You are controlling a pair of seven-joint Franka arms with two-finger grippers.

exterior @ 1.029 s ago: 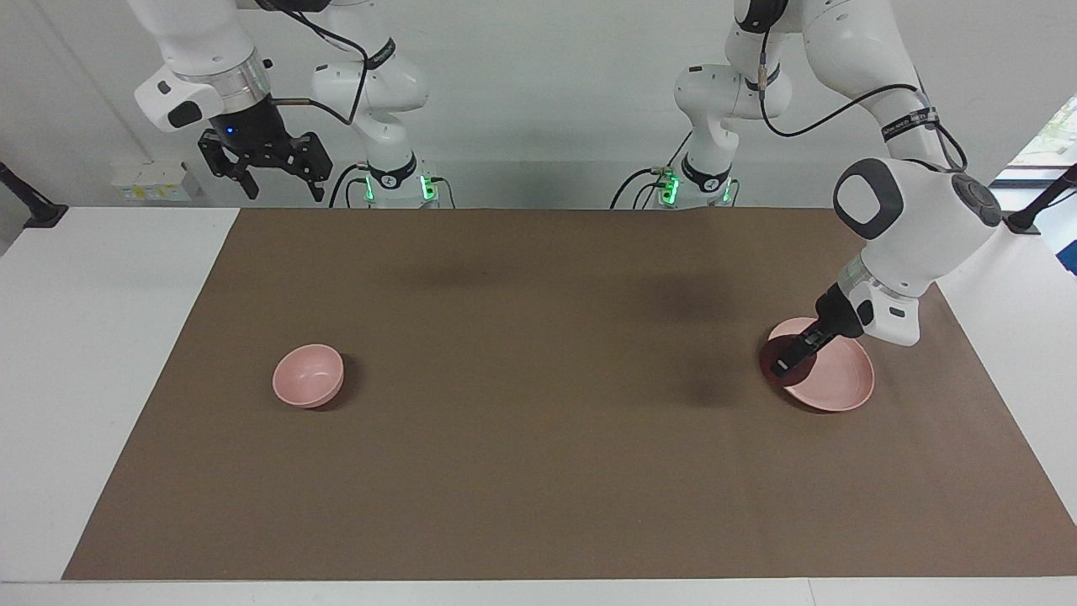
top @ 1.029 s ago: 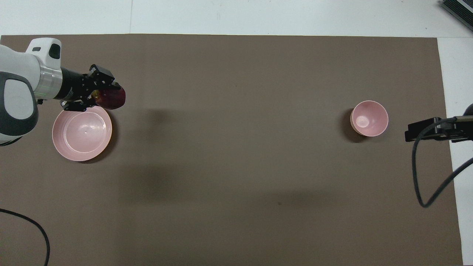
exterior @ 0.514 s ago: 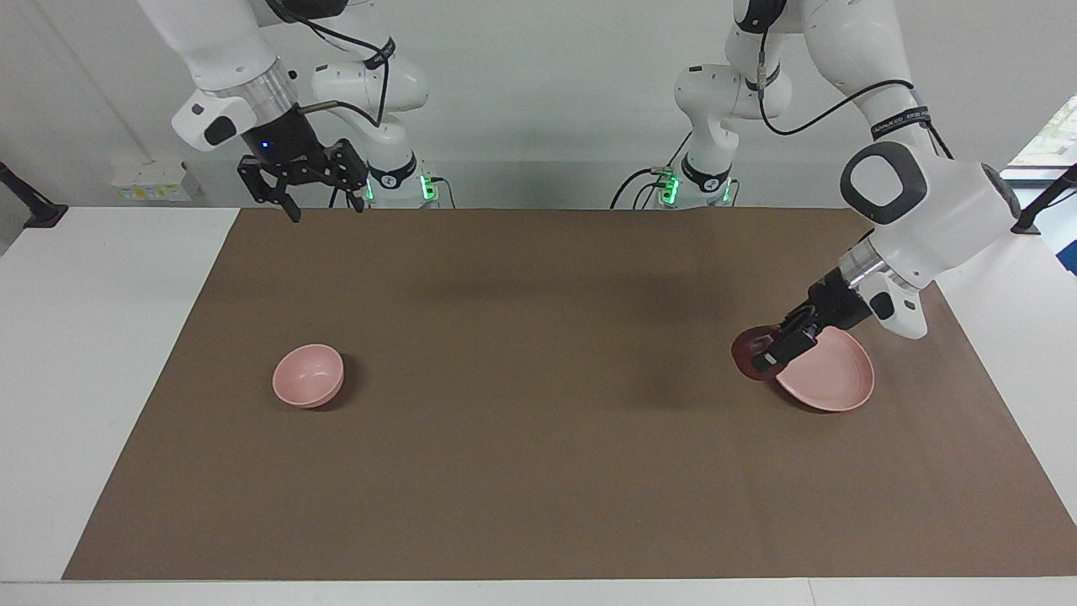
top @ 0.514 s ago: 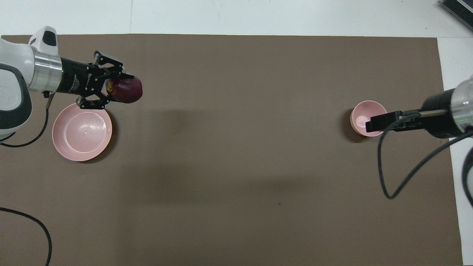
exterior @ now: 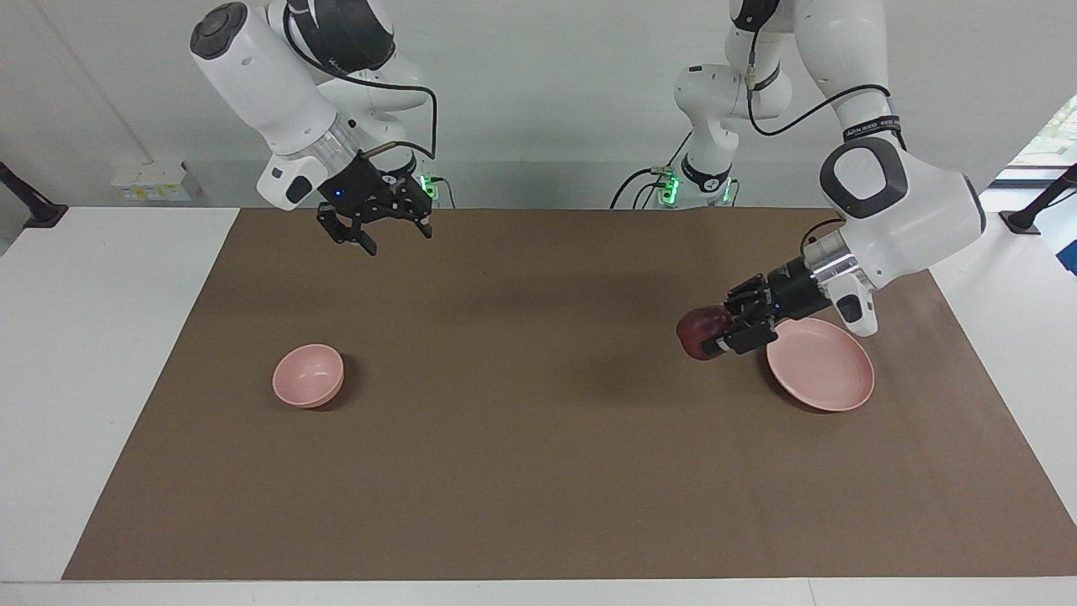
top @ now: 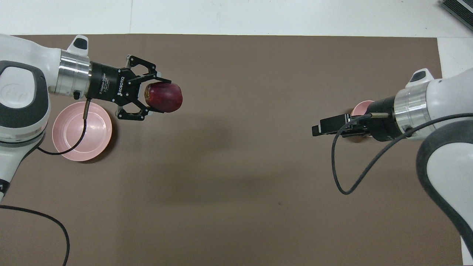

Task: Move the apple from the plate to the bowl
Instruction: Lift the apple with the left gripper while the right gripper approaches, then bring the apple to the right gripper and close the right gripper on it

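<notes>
My left gripper [exterior: 715, 335] is shut on the dark red apple [exterior: 701, 332] and holds it in the air over the brown mat, just off the plate's rim, on the side toward the bowl. The overhead view shows the same grip [top: 159, 96] on the apple [top: 166, 97]. The flat pale pink plate [exterior: 829, 370] lies bare at the left arm's end of the table [top: 74, 138]. The small deep pink bowl [exterior: 308, 375] stands at the right arm's end. My right gripper [exterior: 395, 237] is open and empty, raised over the mat. In the overhead view it [top: 319, 127] covers most of the bowl [top: 363, 107].
A brown mat [exterior: 522, 438] covers most of the white table [exterior: 92, 379]. A black cable [top: 347, 184] hangs from the right wrist, and another black cable [top: 44, 221] hangs in the air from the left arm.
My left gripper has carried the apple off the plate and toward the middle of the table. My right gripper has swung in from the table's end to above the mat.
</notes>
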